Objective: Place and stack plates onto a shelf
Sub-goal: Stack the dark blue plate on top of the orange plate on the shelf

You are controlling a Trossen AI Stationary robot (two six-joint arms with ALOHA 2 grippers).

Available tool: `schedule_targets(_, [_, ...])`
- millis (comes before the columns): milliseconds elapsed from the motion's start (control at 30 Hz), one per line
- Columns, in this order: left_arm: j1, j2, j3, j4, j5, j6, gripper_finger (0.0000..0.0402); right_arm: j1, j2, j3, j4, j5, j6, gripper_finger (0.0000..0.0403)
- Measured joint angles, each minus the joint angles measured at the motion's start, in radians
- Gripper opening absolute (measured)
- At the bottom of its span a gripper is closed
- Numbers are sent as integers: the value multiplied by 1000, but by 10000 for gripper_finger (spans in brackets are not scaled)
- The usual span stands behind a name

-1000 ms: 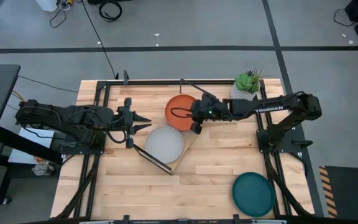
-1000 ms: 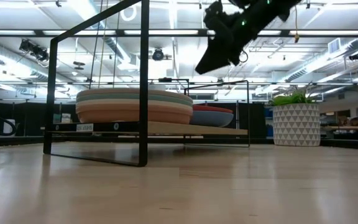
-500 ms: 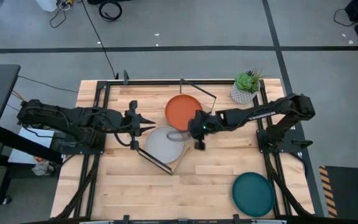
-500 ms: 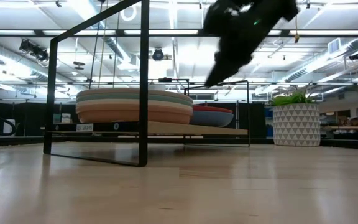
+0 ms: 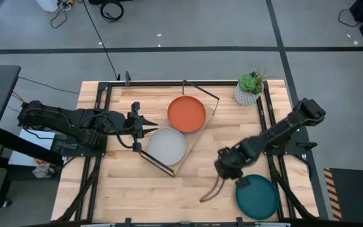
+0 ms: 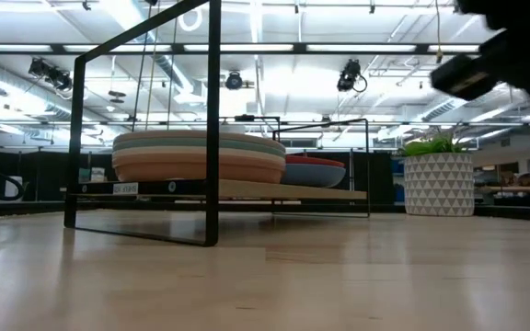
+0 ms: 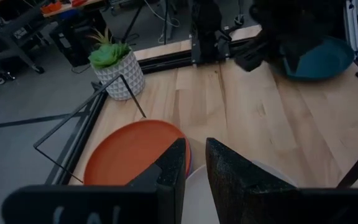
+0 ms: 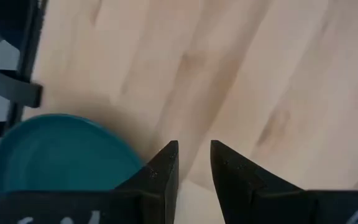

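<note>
1. Two arms are over the desk (image 5: 131,183) in the high view. At the left of the frame the left gripper (image 5: 145,124) hovers just beside the left edge of the shelf (image 5: 193,144). Its fingers (image 7: 229,177) are almost closed, with only a thin gap, and they hold nothing.
2. At the centre, the shelf lies diagonally. A grey plate (image 5: 166,145) is the top of the stack on its lower left part. An orange plate (image 5: 186,113) is on its upper right part. In the low view the stack (image 6: 199,156) shows several layers, but I cannot count them.
3. A potted plant (image 5: 249,87) stands at the upper right of the desk.
4. At the lower right, the right gripper (image 5: 222,168) is above bare wood, just beside the upper left rim of the dark teal plate (image 5: 257,197). This plate lies on the desk, well apart from the shelf. The fingers (image 8: 160,171) are nearly together with a narrow gap, and they grasp nothing.
</note>
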Motion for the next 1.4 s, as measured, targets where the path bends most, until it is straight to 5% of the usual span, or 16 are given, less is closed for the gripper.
schedule_targets(467, [-3, 0, 0, -6, 0, -48, 68, 179, 75, -47, -37, 8, 288, 101])
schedule_targets(867, [-3, 0, 0, -9, 0, -48, 68, 182, 209, -47, -46, -2, 181, 142])
schedule_targets(1167, [-3, 0, 0, -19, 0, -58, 68, 146, 232, -44, -48, -57, 167, 20])
schedule_targets(1400, [-3, 0, 0, -38, 9, -87, 68, 13, 136, -37, -81, 78, 248, 13])
